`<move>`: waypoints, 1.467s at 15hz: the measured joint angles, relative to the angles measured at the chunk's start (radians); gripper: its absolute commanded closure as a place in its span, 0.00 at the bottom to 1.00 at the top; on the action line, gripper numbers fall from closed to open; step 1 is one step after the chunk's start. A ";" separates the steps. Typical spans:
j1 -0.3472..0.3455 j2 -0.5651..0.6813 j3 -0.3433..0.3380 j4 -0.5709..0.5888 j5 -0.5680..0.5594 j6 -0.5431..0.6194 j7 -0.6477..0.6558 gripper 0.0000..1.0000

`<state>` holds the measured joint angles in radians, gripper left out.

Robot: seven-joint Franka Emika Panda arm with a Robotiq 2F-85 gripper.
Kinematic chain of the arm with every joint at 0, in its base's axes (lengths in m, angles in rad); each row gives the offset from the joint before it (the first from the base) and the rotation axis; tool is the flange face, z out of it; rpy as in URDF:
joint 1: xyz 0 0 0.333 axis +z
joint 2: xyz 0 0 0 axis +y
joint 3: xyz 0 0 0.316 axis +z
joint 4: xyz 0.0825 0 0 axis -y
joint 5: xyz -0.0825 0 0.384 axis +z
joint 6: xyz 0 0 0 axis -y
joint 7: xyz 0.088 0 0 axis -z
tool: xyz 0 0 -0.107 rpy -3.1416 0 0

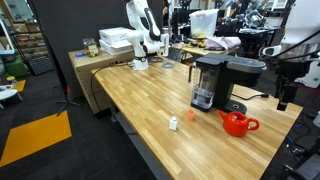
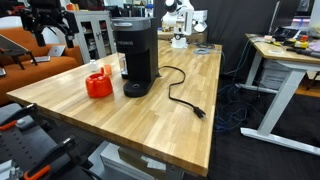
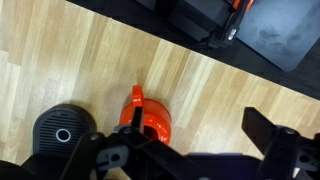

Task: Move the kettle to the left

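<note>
— Below the claw (image 3: 195, 160), well apart from it: the kettle (image 3: 150, 117), red-orange, upright on the counter (image 3: 90, 60); agreed?

— Agreed; not dead centre, though; seen from the wrist, lies under the gap yet closer to one of the fingers (image 3: 112, 160) than to its partner.

— State of the claw?

— Spread wide; holding nothing; touching nothing; hanging high, up and off to one side of the kettle in both exterior views.

— Long axis of the kettle?

— Spout to handle, running away from the wrist, roughly square to the line from finger to finger; cannot tell from above which end is the spout.

— Crux of the coming move?

— Probably a straight drop with a small shift toward that nearer finger; should then put the round belly between the jaws without much turning of the wrist; a judgement only.

— Anything close by?

— Black coffee maker (image 3: 62, 135), just beside the kettle, further out past the same finger; likely to be bumped if overshooting that way; worth keeping clear of during descent and slide.

— Anything else?

— Only a small white object (image 1: 174, 123) and a small orange one on the counter, farther from the claw than the kettle; too small to identify.
</note>
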<state>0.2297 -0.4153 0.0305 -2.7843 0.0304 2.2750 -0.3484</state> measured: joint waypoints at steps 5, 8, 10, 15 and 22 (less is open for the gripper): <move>0.000 0.006 0.002 0.000 0.000 -0.001 0.008 0.00; -0.001 0.038 0.006 0.000 -0.006 0.002 0.025 0.00; -0.001 0.075 0.013 0.003 -0.024 0.011 0.045 0.00; -0.002 0.159 0.033 0.025 -0.045 0.050 0.094 0.00; -0.003 0.169 0.033 0.033 -0.045 0.050 0.095 0.00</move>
<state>0.2267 -0.2462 0.0633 -2.7510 -0.0145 2.3250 -0.2530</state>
